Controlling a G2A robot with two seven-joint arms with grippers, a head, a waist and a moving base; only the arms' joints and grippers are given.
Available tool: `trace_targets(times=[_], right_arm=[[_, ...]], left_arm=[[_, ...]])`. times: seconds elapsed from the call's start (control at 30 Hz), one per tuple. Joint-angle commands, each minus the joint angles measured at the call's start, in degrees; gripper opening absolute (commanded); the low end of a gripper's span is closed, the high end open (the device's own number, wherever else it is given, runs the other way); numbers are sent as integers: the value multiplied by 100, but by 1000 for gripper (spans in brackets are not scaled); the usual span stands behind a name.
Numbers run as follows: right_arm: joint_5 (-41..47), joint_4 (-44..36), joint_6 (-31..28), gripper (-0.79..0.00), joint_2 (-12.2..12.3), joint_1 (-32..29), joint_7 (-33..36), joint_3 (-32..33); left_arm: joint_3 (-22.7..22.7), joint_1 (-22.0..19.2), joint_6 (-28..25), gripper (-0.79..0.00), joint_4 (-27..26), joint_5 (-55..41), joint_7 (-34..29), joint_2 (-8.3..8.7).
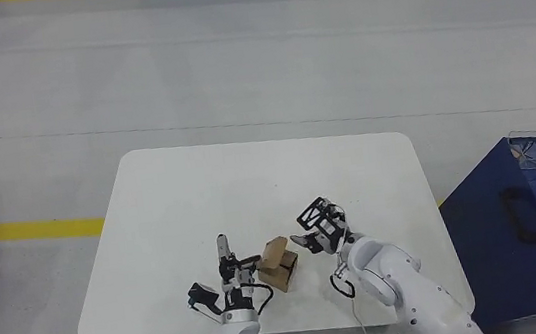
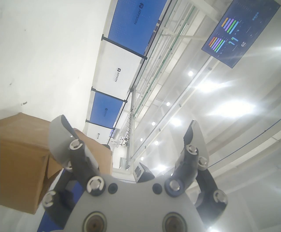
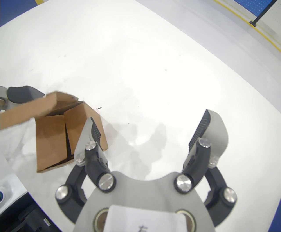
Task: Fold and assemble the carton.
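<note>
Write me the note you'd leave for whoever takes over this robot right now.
Left gripper: open, empty, one finger right beside the carton.
Right gripper: open, empty, close to the carton's other side.
Carton: on the table, between the two grippers.
Done: carton partly raised into a box shape.
Left: the big lid flap is open; close it.
</note>
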Motion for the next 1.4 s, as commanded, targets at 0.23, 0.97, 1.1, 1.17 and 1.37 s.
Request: trace_targets(times=[0.23,0.97,1.1,1.17,1.37], right_arm=[[723,-234,-1645,0,234,-453,925,866],[544,1231,-283,0,-134,684,625,-493],[689,1360,-175,0,-177,822,558,-519],[662,1416,-65,0,-181,876,534,-478],[1027,1431,87,0,-144,855,313,-55]], left_arm=[[-240,-26,156,0,-30,294,508,-43],[-155,102,1400,0,0,362,418,-174],[-146,284,1586,0,-141,521,220,-154],[-142,344,1653,0,-207,410,168,-162],[-137,511,1881,0,-422,452,-756,-104]])
